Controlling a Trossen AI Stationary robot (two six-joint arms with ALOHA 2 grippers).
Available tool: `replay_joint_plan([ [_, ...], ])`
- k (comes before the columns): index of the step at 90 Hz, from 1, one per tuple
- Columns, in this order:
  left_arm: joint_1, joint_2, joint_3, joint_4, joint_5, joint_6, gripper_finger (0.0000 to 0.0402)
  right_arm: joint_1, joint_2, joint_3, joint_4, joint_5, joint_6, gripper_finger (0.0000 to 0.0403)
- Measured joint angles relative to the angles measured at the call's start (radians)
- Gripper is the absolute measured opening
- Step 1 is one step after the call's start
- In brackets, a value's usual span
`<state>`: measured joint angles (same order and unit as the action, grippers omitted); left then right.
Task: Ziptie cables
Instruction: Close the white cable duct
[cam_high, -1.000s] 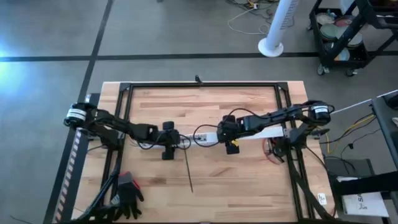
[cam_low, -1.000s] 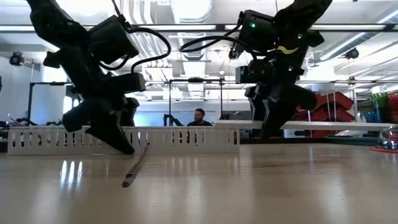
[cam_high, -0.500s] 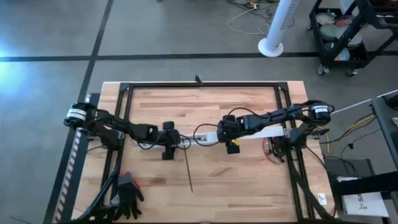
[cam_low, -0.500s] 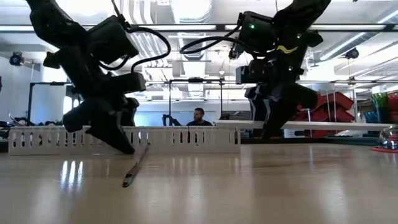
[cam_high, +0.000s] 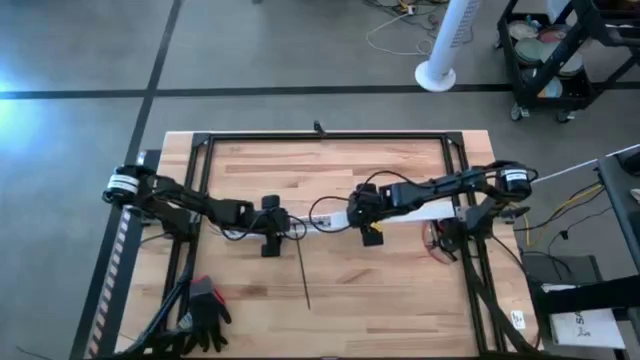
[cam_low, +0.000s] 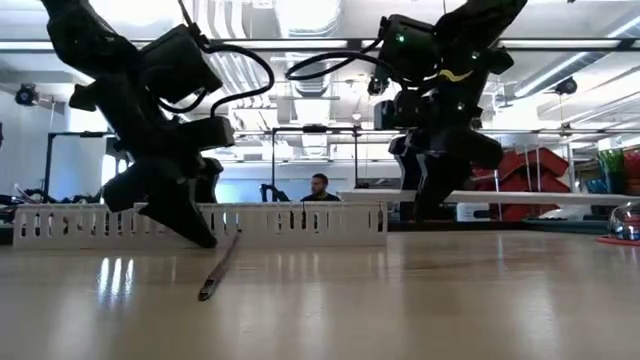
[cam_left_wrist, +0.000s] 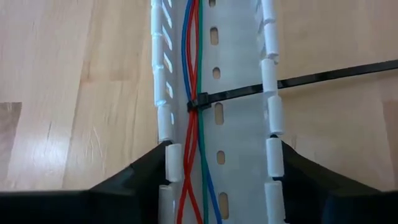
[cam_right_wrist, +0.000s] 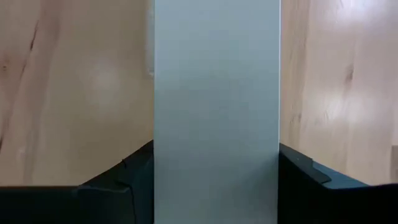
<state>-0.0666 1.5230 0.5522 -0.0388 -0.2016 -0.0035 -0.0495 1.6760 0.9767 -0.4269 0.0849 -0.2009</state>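
On the wooden desk (cam_high: 400, 270), the left pincer (cam_left_wrist: 217, 180) pinches the white tray (cam_left_wrist: 239, 74) holding the cables (cam_left_wrist: 194, 62); the right pincer (cam_right_wrist: 216, 180) pinches a flat white lid (cam_right_wrist: 216, 93).

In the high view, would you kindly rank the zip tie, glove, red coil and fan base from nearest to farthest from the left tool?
From the left tool:
1. Black zip tie, right beside it.
2. Black glove, table's left corner.
3. Red coil, table's right side.
4. Fan base, floor beyond table.
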Motion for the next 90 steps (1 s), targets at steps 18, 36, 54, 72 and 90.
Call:
replay_joint_plan([
  [18, 0.0, 0.0, 0.0, 0.001, 0.003, -0.003, 0.0218, 0.006, 0.053, 0.025, -0.014, 0.006, 0.007, 0.0212],
  [36, 0.0, 0.0, 0.001, -0.006, 0.002, -0.011, 0.0213, 0.008, 0.061, 0.066, -0.062, 0.028, 0.017, 0.0212],
  [54, 0.001, 0.0, 0.002, -0.014, 0.001, -0.009, 0.0217, 0.008, 0.035, 0.108, -0.131, 0.04, 0.013, 0.0212],
  [72, 0.001, -0.001, 0.0, -0.021, 0.001, -0.004, 0.0212, 0.01, 0.016, 0.111, -0.136, 0.043, 0.006, 0.0212],
  [90, 0.0, -0.001, -0.002, -0.021, 0.001, 0.006, 0.0217, 0.008, 0.02, 0.096, -0.08, 0.014, 0.013, 0.0212],
])
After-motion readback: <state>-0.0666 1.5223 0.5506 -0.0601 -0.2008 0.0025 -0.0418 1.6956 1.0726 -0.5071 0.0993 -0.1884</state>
